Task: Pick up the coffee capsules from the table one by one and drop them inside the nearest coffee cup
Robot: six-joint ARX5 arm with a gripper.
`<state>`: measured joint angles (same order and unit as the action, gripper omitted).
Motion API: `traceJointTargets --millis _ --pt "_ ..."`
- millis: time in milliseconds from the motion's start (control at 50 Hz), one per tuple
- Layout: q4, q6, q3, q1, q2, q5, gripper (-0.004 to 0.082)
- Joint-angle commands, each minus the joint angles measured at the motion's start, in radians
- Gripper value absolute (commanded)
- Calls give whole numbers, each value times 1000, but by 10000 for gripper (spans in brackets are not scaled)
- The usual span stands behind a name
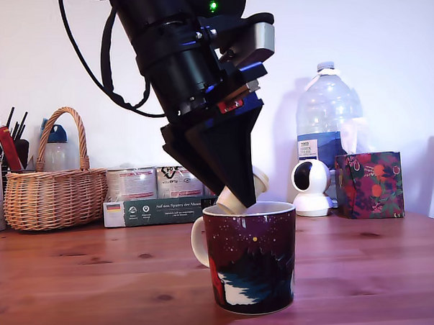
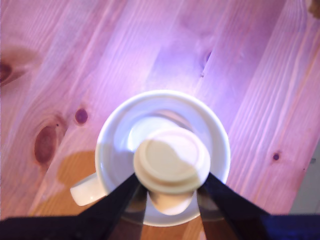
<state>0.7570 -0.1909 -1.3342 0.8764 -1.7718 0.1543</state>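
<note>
A cream-white coffee capsule (image 2: 171, 160) is held between my black fingers, directly over the white inside of the coffee cup (image 2: 120, 145). In the exterior view my gripper (image 1: 240, 196) points down at the rim of the dark maroon coffee cup (image 1: 251, 258), with the capsule (image 1: 232, 203) just above the rim. The cup stands on the reddish-brown wooden table (image 1: 100, 283), its white handle toward the exterior view's left. The gripper is shut on the capsule.
Along the back wall stand a wicker basket (image 1: 56, 191), silver tins (image 1: 135, 184) on a green box (image 1: 151, 211), a white round camera (image 1: 311, 187), a large water bottle (image 1: 329, 121) and a patterned tissue box.
</note>
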Motion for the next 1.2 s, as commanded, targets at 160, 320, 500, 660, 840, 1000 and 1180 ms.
traceJointTargets --millis 160,320,500,660,840,1000,1180 --pt "-2 -8 -5 4 -20 -6 348" --pt "-8 7 -5 4 -20 -29 750" --pt "-8 7 -5 4 -20 -28 751" --pt "-14 4 -5 4 -14 -29 745" --pt "-25 3 -5 7 17 -28 726" --pt "-31 4 -5 10 69 -24 353" --pt "-71 23 -5 5 116 3 -14"
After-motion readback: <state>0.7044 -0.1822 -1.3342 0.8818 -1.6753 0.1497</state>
